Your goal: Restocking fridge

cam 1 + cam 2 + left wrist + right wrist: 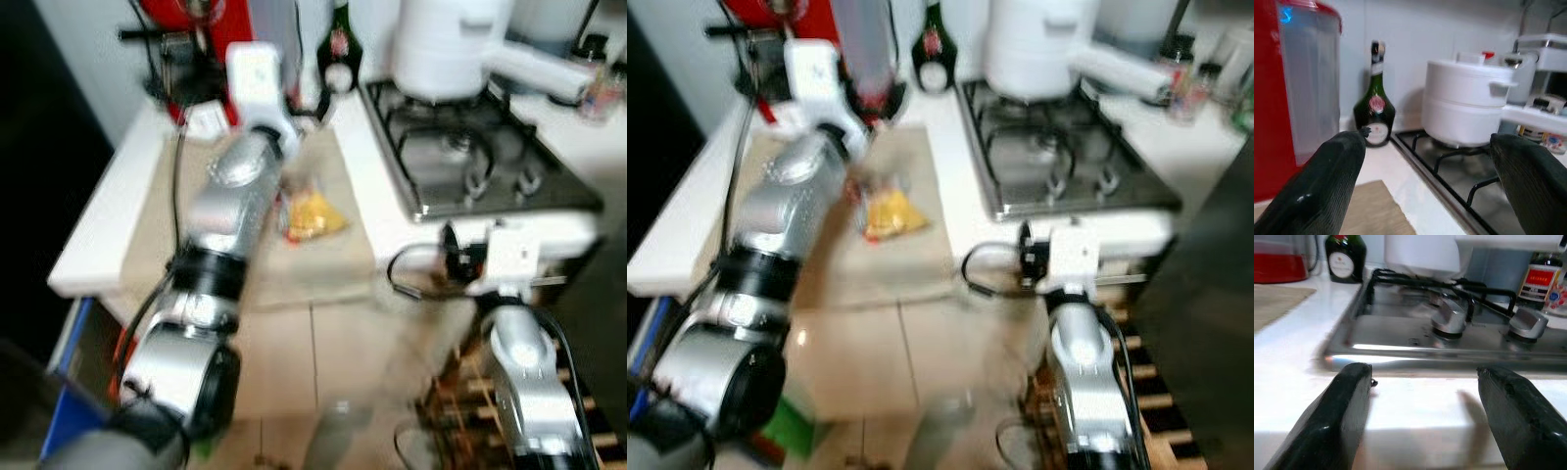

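A yellow packet (312,217) lies on a beige mat (323,257) on the white counter (93,230). My left arm (230,201) reaches over the mat. Its gripper (1427,147) is open and empty, aimed at a green bottle (1375,105) between a red clear-walled container (1298,98) and a white pot (1466,112). My right gripper (1425,372) is open and empty too, held just before the counter's front edge by the gas stove (1449,318). The eye views are blurred.
The white pot (441,49) stands on the stove (480,157), its handle pointing right. Small jars (1542,281) stand behind the stove. A wooden rack (460,392) sits on the tiled floor under my right arm. A dark panel (1205,343) rises at the right.
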You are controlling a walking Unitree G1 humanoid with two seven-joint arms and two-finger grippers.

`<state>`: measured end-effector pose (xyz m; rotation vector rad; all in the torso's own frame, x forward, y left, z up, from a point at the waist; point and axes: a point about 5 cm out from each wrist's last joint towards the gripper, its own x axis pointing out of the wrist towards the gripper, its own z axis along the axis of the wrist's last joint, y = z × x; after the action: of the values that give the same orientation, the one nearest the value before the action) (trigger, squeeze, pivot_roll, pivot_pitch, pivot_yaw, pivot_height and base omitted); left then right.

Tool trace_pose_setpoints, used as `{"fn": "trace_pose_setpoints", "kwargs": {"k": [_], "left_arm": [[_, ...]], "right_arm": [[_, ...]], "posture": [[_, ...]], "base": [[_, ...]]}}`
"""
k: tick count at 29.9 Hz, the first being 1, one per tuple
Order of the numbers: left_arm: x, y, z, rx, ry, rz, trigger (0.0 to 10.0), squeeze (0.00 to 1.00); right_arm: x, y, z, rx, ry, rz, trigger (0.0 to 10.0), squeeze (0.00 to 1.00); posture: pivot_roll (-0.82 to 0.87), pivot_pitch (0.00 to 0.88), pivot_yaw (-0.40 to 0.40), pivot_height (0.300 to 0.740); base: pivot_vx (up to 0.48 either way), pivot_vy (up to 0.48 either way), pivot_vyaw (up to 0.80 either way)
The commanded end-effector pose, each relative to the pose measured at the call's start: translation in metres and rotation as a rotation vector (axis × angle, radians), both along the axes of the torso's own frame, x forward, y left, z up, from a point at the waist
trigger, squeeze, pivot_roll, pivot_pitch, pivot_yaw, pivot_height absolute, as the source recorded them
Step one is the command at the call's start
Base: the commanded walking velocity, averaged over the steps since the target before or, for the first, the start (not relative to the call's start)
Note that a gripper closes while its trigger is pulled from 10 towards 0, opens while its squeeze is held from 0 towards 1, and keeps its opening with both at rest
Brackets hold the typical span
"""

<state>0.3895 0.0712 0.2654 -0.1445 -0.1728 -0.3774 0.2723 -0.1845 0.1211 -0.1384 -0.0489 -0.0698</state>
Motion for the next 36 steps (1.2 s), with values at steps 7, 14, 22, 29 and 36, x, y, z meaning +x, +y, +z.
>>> {"fn": "trace_pose_setpoints", "kwargs": {"k": [7,14,22,29,36], "left_arm": [[0.008,0.003,-0.034,0.084,0.280,0.077,10.0,0.00],[0.001,-0.003,-0.050,0.028,0.385,0.052,10.0,0.00],[0.006,0.017,-0.055,0.032,0.434,0.186,10.0,0.00],[0.007,0.016,-0.063,0.033,0.466,0.195,10.0,0.00],[-0.002,0.027,-0.035,0.023,0.171,0.079,10.0,0.00]], "right_arm": [[-0.003,0.002,0.004,-0.004,-0.016,-0.011,10.0,0.03],[-0.003,0.004,0.003,-0.006,-0.010,-0.003,10.0,0.03],[-0.008,0.009,-0.002,0.008,0.002,-0.007,10.0,0.03],[-0.009,0.011,-0.004,0.014,0.006,-0.007,10.0,0.02],[-0.017,0.017,0.014,0.015,-0.069,-0.023,10.0,0.02]], "posture": [[-0.15,0.000,0.080,0.740],[-0.14,0.000,0.088,0.740],[-0.14,0.000,0.107,0.740],[-0.13,0.000,0.116,0.740],[-0.15,0.000,0.178,0.740]], "base": [[0.000,0.000,0.00],[0.000,0.000,0.00],[0.000,0.000,0.00],[0.000,0.000,0.00],[0.000,0.000,0.00]]}}
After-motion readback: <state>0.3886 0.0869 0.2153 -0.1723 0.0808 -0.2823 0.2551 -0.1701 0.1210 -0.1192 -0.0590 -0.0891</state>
